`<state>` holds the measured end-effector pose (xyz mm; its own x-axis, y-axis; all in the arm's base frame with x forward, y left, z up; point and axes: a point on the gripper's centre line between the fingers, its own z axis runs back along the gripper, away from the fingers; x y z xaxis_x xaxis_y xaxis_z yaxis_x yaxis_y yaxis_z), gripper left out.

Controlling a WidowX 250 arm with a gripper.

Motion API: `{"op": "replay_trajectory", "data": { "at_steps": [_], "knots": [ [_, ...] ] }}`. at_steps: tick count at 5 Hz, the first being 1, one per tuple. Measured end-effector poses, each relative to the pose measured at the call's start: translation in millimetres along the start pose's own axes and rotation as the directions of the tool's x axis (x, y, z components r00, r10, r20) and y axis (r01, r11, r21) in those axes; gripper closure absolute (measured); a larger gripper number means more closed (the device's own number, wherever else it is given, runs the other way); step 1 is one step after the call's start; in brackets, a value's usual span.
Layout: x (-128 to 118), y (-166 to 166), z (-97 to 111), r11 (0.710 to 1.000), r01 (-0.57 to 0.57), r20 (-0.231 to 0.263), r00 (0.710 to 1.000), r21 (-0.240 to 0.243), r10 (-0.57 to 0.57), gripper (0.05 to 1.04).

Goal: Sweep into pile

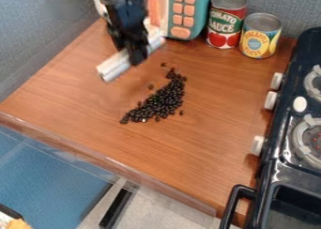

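My gripper clasps a white bar; the black beans lie nearer the camera and rightward, strung roughly parallel.

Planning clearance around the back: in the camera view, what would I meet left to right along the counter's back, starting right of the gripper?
Teal toy with orange buttons → red tomato sauce can → yellow pineapple can → black stove.

Pretty bright, even light tbh, faint sheen on the wooden counter, some shine on 2 can lids.
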<state>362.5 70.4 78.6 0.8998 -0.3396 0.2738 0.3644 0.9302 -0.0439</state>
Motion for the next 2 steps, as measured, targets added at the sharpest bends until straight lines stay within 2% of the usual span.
{"op": "replay_trajectory", "data": {
  "at_steps": [1, 2],
  "knots": [
    [9.7, 14.1, 16.0, 0.999, -0.013, 0.004, 1.000, 0.047, 0.013, 0.675],
    [11.4, 37.3, -0.1, 0.994, -0.050, -0.062, 0.996, 0.100, 0.057, 0.675]
  ]
}}
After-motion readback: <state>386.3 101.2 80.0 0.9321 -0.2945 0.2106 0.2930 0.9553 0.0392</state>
